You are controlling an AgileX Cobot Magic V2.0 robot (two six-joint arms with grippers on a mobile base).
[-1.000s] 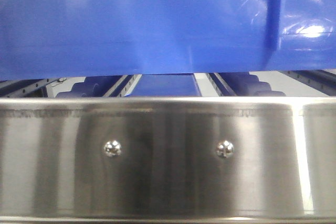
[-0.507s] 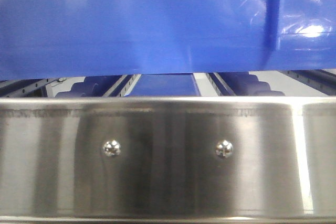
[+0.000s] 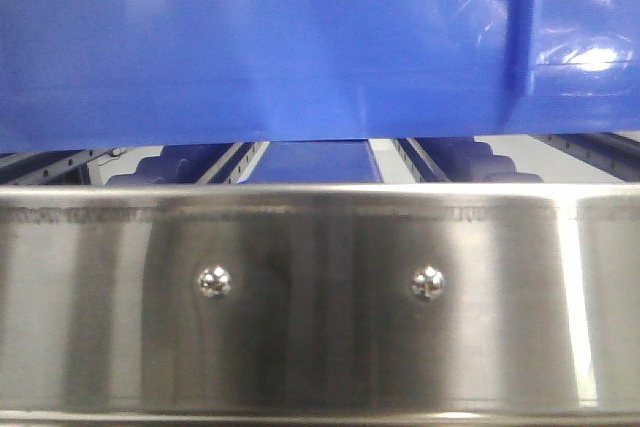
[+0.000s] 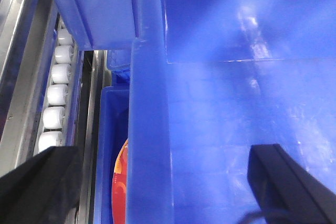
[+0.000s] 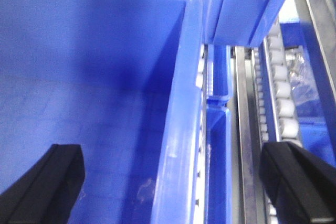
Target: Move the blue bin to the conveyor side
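Left gripper [image 4: 160, 177]: black fingers [image 4: 31, 187] wide apart, clamped on nothing. Straddling the thick left rim of the blue bin [image 4: 231, 103], one finger outside, one over the bin floor, clear gaps on both sides of the rim. Right gripper [image 5: 170, 177]: same, fingers [image 5: 44, 184] well apart, one inside the bin, one outside past the right wall, no contact visible.

Just outside the left wall: lower blue crate [image 4: 113, 129] with a red-orange item [image 4: 121, 177] inside, then a row of white rollers [image 4: 55, 93] in a metal frame. Outside the right wall: narrow crate edge [image 5: 218, 145], steel track [image 5: 244, 129], more white rollers. Beyond the bin's far end: another blue box wall [image 5: 247, 9].

Front view: shiny steel rail [image 3: 320, 347] with two screws [image 3: 213, 282] across the lower half, right in front of the bin. Bin wall filling the top half, bottom edge just above the rail, thin gap beneath showing tracks and blue parts. Resting or lifted: cannot tell.

Bin look: glossy royal blue, smooth walls, faint grid on the floor, rounded thick rim, one vertical rib at right in front view, glare spots.
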